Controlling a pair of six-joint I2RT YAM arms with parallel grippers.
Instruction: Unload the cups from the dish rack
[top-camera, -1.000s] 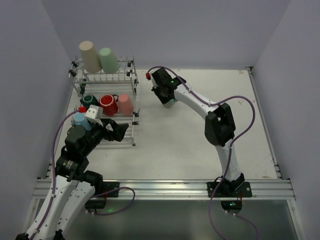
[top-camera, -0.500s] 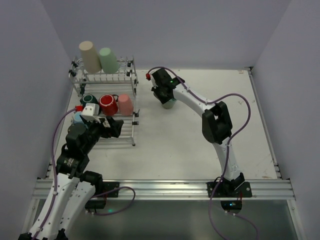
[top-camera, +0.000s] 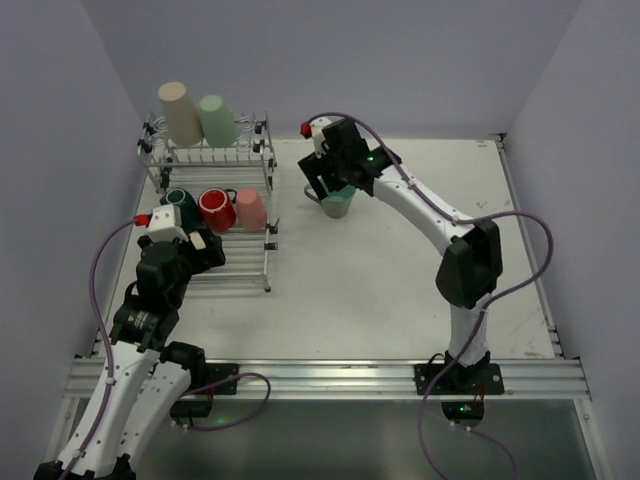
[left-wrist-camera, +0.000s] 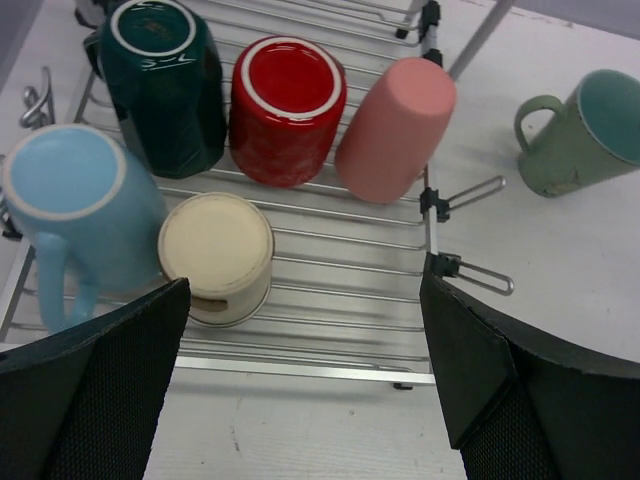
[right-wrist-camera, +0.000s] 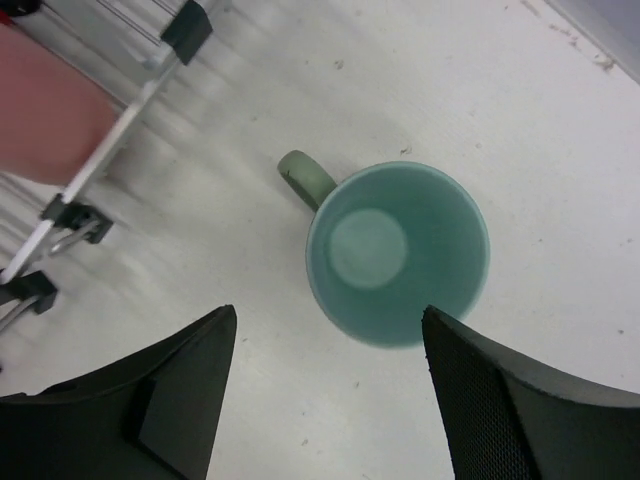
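Right gripper (right-wrist-camera: 328, 330): we find its jaws spread wide and grasping nothing. It hangs directly above the teal mug (right-wrist-camera: 397, 255), and we see no contact.
Left gripper (left-wrist-camera: 305, 300): jaws spread wide and empty, poised over the front of the dish rack (left-wrist-camera: 340, 250).
Teal mug: upright on the tabletop (top-camera: 400, 290), mouth up and empty. It stands outside the rack, near its right side, with the handle turned toward the rack.
Dish rack: chrome wire, standing at the far left of the tabletop.
Lower tier, back row: we note a dark green mug (left-wrist-camera: 160, 80), a red mug (left-wrist-camera: 285, 105) and a pink cup (left-wrist-camera: 395, 125), all bottom up. The green and red touch. The pink one leans at the right edge.
Lower tier, front row: a light blue mug (left-wrist-camera: 75, 210) and a small cream cup (left-wrist-camera: 215, 255), both inverted, just beside each other.
Raised back tier: a tall beige cup (top-camera: 180, 112) and a mint green cup (top-camera: 215, 118), inverted, side by side.
Tally: we count seven cups in the rack and one on the tabletop.
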